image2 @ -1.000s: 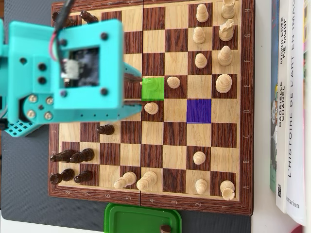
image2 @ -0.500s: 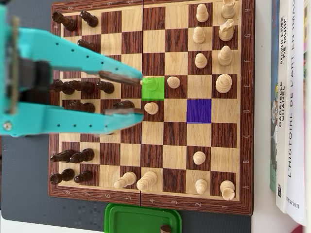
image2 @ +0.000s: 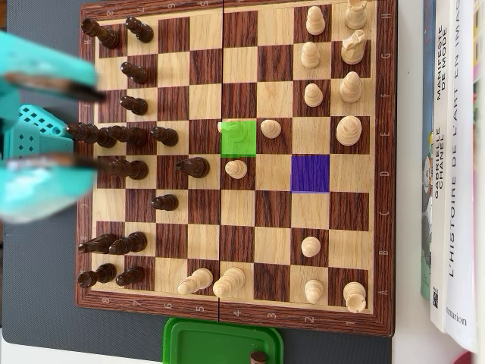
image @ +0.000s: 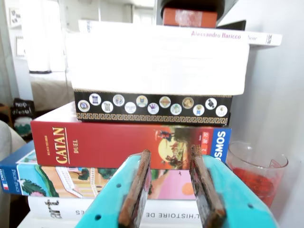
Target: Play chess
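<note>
**Claw raised off the board, mid-game position**

Nearest the wrist camera, the turquoise claw (image: 173,190) fills the lower frame, its two rust-brown pads standing apart with nothing between them. In the overhead view it (image2: 57,125) hangs blurred over the left edge of the chessboard (image2: 386,182), above the dark pieces.

The game looks well under way, by my reading: several light pawns have advanced, and a dark piece (image2: 193,167) stands just beside a light pawn (image2: 236,168) near the centre. One square is tinted green (image2: 239,139), with a light piece on it, and another is tinted purple (image2: 310,173) and empty; these may mark a move from one to the other, not yet made. A green tray (image2: 220,343) sits at the board's lower edge.

Beyond the claw, a stack of boxes and books rises from the surface: a spine reading "L'HISTOIRE DE" (image: 171,216), the red "CATAN DUEL" box (image: 95,140) marked "KOSMOS", and higher up a book (image: 223,35) by "Alessandro Baricco". A clear cup (image: 259,173) with red contents stands at right.
</note>
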You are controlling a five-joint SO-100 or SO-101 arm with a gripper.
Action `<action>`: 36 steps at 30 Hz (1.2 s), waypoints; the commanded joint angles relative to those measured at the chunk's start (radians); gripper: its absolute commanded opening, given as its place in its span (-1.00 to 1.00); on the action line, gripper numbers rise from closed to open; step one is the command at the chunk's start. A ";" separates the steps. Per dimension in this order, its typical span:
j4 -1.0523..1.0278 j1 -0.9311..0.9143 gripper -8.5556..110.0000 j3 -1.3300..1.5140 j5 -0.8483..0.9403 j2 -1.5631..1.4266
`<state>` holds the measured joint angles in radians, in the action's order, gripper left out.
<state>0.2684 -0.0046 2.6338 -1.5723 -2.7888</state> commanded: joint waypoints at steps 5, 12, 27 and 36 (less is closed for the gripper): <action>0.284 -0.006 -0.63 0.127 0.009 -0.153; 0.554 0.000 -0.63 0.252 0.011 -0.265; 1.008 0.000 -0.63 0.425 0.011 -0.495; 1.215 0.002 -0.64 0.505 0.011 -0.560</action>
<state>1.4266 -0.0061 3.1339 -1.5662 -3.3425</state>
